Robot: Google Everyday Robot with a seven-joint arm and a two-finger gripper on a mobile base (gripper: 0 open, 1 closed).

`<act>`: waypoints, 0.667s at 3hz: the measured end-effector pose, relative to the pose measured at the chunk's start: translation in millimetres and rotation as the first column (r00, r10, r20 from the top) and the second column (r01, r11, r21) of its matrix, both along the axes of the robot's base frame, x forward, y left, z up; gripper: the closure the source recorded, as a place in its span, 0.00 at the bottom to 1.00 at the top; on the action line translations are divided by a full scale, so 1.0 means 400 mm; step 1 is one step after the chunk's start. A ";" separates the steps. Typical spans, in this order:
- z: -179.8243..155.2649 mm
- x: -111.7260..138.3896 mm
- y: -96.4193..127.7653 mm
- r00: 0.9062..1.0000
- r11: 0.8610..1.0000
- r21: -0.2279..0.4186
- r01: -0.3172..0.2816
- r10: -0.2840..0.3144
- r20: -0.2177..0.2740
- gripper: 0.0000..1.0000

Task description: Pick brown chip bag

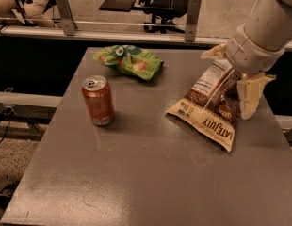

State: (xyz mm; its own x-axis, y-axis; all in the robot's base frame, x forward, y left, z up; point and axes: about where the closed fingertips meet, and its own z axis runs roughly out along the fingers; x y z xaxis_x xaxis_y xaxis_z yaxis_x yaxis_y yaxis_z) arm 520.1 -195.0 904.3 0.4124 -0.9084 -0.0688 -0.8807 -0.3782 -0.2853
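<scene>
The brown chip bag [209, 108], crinkled brown and cream with "LATE JULY" lettering and a white nutrition label, lies on the right side of the grey table [150, 173]. My gripper [226, 84] is at the bag's far right end, reaching down from the upper right. It is open. One cream finger [248, 95] stands on the bag's right side. The other finger [213, 52] shows at the bag's far top corner. The bag's upper end sits between them and rests on the table.
An orange soda can [98, 100] stands upright at the left of the table. A smaller green snack bag [129, 60] lies at the far left. A railing with metal posts [192, 13] runs behind the table. The table's right edge is close to the bag.
</scene>
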 end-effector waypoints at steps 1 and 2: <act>-0.039 -0.004 0.024 0.994 0.993 -0.052 -0.106 0.104 -0.041 0.00; -0.075 -0.011 0.043 0.979 0.978 -0.085 -0.191 0.184 -0.088 0.25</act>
State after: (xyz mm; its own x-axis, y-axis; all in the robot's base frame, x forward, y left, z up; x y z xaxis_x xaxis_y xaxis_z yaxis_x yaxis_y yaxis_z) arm 515.7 -177.9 874.2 0.5727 -0.8193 -0.0275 -0.8099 -0.5604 -0.1733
